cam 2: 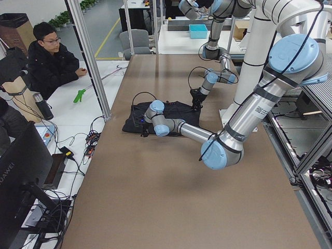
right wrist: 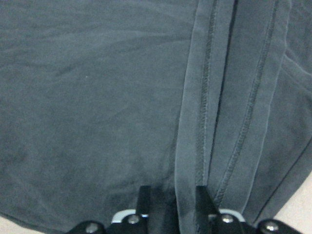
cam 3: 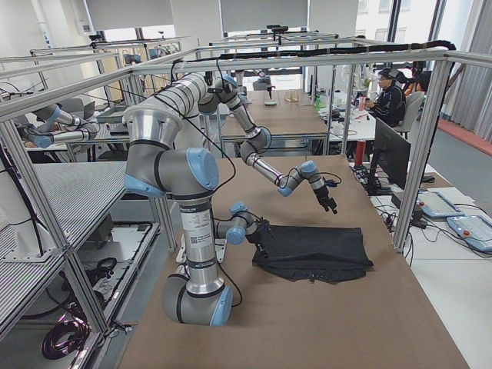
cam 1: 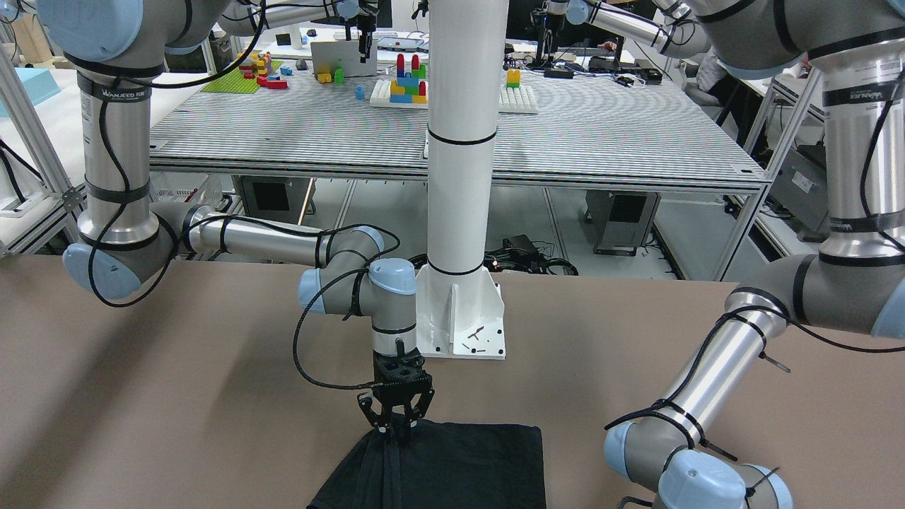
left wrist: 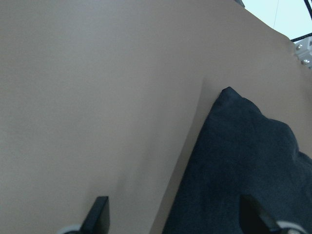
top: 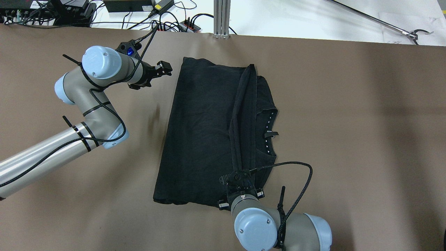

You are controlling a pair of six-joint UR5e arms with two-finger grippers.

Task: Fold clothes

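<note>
The black garment lies flat mid-table, partly folded, with a raised hem strip running from its far edge to its near edge and the collar showing on the right. My right gripper stands over the near edge and is part open around that hem strip; the right wrist view shows the fabric between the fingers. In the front view the gripper is at the cloth edge. My left gripper is open and empty beside the garment's far left corner.
The white pillar's base plate is bolted to the table just behind the garment's near edge. Cables and an aluminium post sit at the table's far edge. A seated operator is past the far side.
</note>
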